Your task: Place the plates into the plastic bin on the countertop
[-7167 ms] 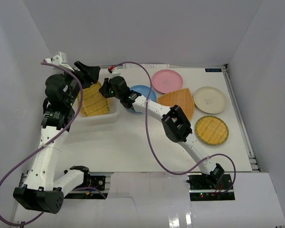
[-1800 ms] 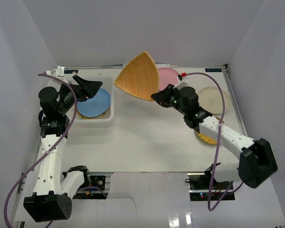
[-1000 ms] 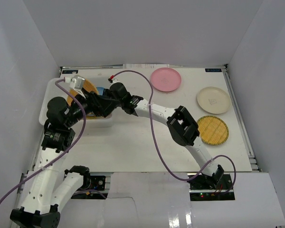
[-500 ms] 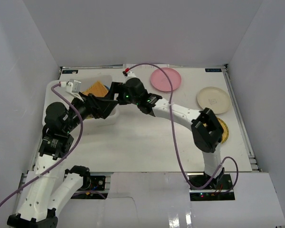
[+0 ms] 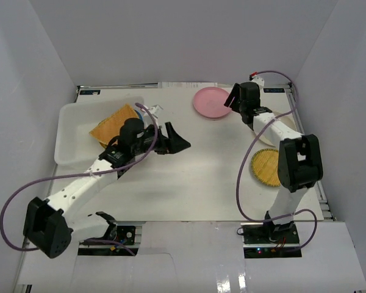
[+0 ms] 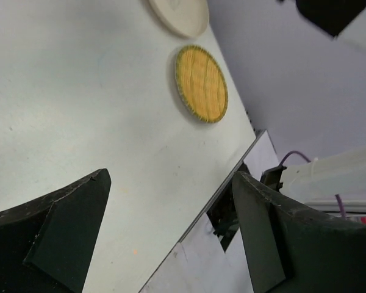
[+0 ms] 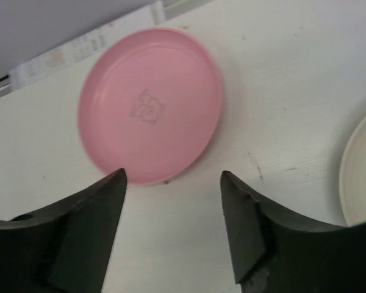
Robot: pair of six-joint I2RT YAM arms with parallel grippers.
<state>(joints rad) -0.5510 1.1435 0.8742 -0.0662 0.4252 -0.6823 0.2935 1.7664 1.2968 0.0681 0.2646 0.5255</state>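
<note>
High rear camera overlooks the countertop (image 5: pixel 189 183); right wrist camera closely shares pink plate (image 7: pixel 149 104).

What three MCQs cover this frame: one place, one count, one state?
1. Where is the fan-shaped orange woven dish? A) in the plastic bin B) on the countertop C) in the right tool
2. How many dishes lie on the countertop outside the bin? A) one B) three C) five
3. The right tool is: A) shut on the pink plate B) open and empty C) shut on the cream plate

1 A: it lies in the bin.
2 B: pink plate, cream plate, round woven dish.
3 B: fingers apart over the pink plate's edge, holding nothing.
</note>
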